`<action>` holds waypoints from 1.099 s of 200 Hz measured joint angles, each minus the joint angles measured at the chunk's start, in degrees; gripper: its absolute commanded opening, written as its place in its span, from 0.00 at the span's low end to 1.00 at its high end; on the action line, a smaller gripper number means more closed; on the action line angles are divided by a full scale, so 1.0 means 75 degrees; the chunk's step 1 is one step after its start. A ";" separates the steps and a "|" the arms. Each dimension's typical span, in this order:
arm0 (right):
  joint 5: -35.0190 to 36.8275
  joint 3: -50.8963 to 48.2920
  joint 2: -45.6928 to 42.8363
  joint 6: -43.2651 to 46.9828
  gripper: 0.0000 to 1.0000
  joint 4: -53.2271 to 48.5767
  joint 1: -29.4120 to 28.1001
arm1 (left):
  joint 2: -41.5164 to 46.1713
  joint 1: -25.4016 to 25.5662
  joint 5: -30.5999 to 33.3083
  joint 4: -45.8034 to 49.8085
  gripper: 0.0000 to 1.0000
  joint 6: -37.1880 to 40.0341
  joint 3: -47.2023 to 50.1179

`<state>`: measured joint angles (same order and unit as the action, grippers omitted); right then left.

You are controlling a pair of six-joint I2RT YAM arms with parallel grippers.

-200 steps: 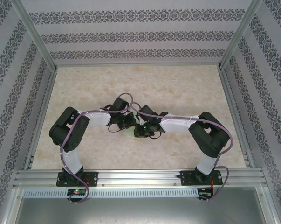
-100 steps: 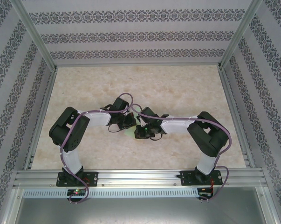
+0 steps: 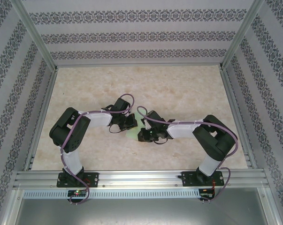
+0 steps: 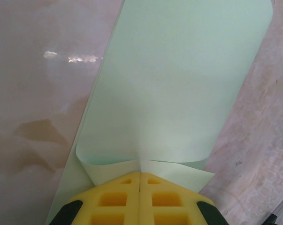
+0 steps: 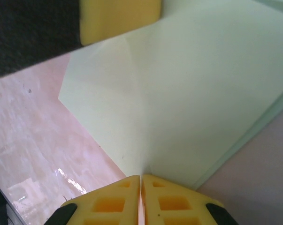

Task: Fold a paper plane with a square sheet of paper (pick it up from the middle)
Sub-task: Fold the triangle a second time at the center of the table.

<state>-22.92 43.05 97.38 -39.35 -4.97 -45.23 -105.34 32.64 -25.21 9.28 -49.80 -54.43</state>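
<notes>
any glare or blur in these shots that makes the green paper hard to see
Left wrist view: a glare streak on the table upper left, a brownish shadow below it, the paper evenly lit. Right wrist view: small glare on the table lower left, top left corner dark and out of focus. Top external view: soft even light, no harsh shadows.

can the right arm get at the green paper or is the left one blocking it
Probably yes: the right gripper is slightly open at one edge of the paper sheet, and the left gripper pinches a different edge, leaving the way free.
</notes>
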 measured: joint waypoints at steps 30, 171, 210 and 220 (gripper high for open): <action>-0.0079 -0.0309 -0.0259 -0.0087 0.11 0.0023 0.0000 | 0.0000 0.0003 0.0000 0.0003 0.00 0.0000 0.0000; -0.0408 0.0527 -0.0361 -0.0373 0.13 -0.0370 0.0309 | 0.0000 0.0009 -0.0023 0.0044 0.02 0.0003 -0.0035; -0.0420 0.0638 0.0254 -0.0367 0.11 -0.0251 0.0195 | 0.0003 0.0009 -0.0026 0.0050 0.03 0.0006 -0.0035; -0.0420 0.0577 0.0326 -0.0367 0.09 -0.0242 0.0213 | 0.0000 0.0009 -0.0026 0.0047 0.03 0.0006 -0.0038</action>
<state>-26.06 47.37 99.83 -42.11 -6.79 -43.64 -105.34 32.71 -25.41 9.63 -49.76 -54.72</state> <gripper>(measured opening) 0.108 0.061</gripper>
